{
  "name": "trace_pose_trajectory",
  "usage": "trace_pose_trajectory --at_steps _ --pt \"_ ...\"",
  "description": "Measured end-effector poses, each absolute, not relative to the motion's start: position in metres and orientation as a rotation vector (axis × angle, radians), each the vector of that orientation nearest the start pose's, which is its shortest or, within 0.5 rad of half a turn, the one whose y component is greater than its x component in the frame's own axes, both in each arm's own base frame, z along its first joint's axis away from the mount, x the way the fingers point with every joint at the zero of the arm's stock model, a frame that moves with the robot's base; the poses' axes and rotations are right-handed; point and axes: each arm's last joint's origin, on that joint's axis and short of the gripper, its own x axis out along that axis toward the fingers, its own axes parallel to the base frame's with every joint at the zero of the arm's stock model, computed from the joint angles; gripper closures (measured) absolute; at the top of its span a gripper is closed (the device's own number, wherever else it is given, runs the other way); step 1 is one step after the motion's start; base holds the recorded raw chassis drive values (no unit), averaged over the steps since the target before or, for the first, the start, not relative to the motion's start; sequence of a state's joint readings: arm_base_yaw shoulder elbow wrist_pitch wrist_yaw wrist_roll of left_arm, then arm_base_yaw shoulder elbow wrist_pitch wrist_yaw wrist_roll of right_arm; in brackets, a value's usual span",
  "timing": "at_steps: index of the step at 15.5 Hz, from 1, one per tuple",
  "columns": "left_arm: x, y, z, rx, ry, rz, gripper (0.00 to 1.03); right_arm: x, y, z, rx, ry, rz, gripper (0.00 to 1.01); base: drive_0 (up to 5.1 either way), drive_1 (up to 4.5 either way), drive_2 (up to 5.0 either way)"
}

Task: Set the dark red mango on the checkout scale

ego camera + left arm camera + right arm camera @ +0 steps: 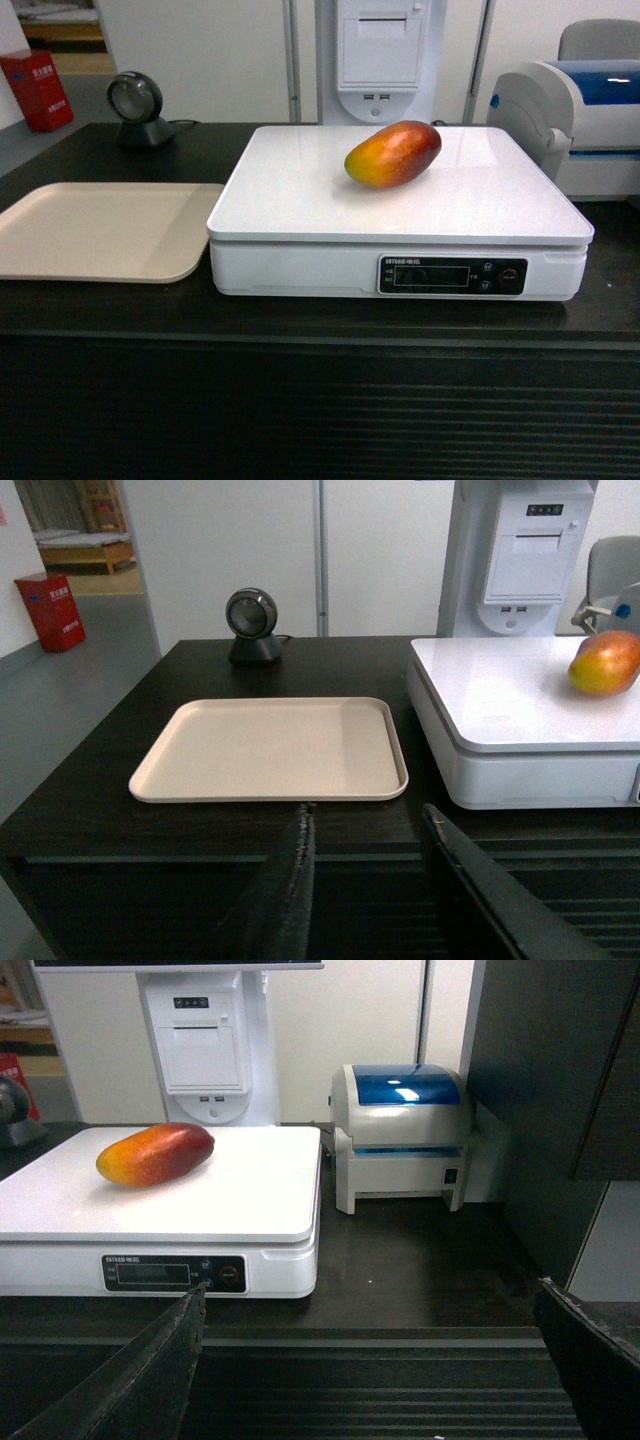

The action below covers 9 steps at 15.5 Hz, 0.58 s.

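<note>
The dark red mango (393, 153) lies on its side on the flat white top of the scale (300, 190), towards the back, orange-yellow end to the left. It also shows as the mango (605, 662) at the right edge of the left wrist view and the mango (156, 1154) on the scale (260, 1190) in the right wrist view. The scale stands on the black checkout (320, 400) counter. My left gripper (368, 812) is open and empty, held back in front of the counter's ribbed face. My right gripper (372, 1288) is wide open and empty, also off the counter.
A beige tray (100, 230) lies left of the scale. Behind it stands a round black scanner (138, 108). A grey-white printer with a blue lid (585, 110) sits right of the scale. A white receipt terminal (380, 55) rises behind the scale.
</note>
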<state>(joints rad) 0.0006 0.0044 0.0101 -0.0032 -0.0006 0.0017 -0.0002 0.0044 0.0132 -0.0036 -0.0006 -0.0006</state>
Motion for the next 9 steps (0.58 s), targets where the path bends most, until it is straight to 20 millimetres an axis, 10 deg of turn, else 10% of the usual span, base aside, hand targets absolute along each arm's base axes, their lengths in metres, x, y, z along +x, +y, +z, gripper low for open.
trace_pose_trajectory --at_steps 5,9 --pt "0.0974 0.0001 0.1663 0.002 -0.002 0.001 0.08 0.0972 0.0000 0.1673 -0.001 -0.005 0.000 0.03 0.0 0.00 0.0" --pt "0.0974 0.0001 0.1663 0.002 -0.002 0.001 0.05 0.0972 0.0000 0.1673 -0.001 -0.005 0.000 0.03 0.0 0.00 0.0"
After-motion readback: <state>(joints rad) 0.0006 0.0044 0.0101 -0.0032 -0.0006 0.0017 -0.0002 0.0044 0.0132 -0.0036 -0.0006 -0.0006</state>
